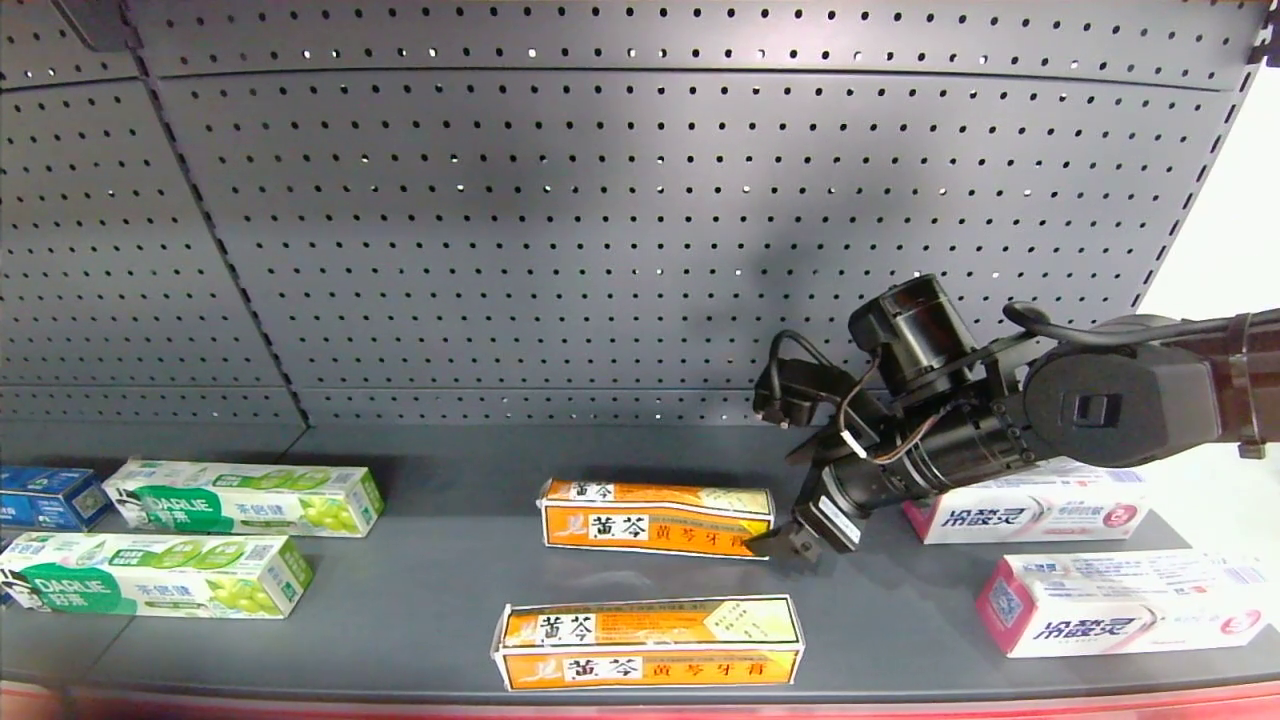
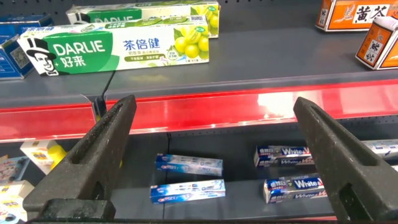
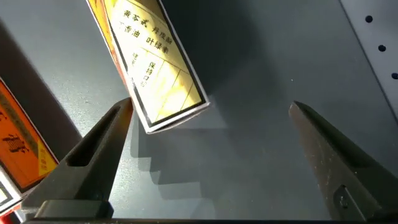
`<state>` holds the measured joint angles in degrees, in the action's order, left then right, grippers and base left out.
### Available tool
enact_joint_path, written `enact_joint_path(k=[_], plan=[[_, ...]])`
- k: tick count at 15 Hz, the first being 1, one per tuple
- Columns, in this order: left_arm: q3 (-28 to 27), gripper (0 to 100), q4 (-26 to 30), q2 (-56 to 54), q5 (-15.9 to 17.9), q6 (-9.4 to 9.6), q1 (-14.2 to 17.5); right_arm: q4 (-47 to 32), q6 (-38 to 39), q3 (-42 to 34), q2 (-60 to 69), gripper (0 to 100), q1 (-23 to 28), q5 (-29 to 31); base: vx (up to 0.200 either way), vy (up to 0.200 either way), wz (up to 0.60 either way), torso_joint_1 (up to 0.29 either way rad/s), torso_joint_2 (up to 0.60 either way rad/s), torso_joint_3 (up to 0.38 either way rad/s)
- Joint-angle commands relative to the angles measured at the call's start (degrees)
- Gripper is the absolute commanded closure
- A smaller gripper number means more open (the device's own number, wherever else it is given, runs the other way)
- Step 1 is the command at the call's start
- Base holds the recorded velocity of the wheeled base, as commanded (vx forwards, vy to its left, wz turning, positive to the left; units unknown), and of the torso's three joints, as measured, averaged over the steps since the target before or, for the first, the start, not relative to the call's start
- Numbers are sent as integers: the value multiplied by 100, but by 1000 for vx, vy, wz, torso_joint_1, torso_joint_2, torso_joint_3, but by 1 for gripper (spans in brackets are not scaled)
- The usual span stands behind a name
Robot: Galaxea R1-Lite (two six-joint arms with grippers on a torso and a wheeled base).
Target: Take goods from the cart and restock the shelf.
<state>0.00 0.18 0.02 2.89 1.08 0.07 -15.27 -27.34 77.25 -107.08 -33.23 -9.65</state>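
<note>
Closest to the front edge of the shelf [image 1: 420, 590] lies the front orange box [image 1: 648, 642], flat on its side. Behind it, near the middle of the shelf, lies the back orange box [image 1: 655, 517].

The right pincer [image 1: 785, 542] is down at the right end of that back box. It is spread wide and pinches nothing. One fingertip sits just beside the box's right front corner. I cannot tell if it touches. The right wrist view shows this up close: the box end lies next to one finger, and the other finger is well apart from it, over bare shelf.

Near the left edge of the shelf lie the back green box [image 1: 245, 497] and the front green box [image 1: 155, 575], with a blue box [image 1: 45, 498] right at the edge. Near the right edge lie the back white box [image 1: 1030, 512], partly behind the arm, and the front white box [image 1: 1125, 603].

The left pincer [image 2: 216, 106] is spread wide too and holds nothing. It is in front of the red strip [image 2: 249, 115] on the shelf's front edge. The left wrist view looks under that strip to a lower shelf [image 2: 239, 171], where small blue and white boxes [image 2: 188, 165] lie flat.
</note>
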Motion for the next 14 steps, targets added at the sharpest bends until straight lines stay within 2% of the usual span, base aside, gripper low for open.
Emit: enact_joint_path(k=[1,14], plan=[[0,0,-1,-2,1,-3,1,-2,1,0,-14,0,27,-1,0,0,0,0,0,0],[0,0,-1,-2,1,-3,1,-2,19,-228,504,0,27,7,0,0,0,0,0,0]])
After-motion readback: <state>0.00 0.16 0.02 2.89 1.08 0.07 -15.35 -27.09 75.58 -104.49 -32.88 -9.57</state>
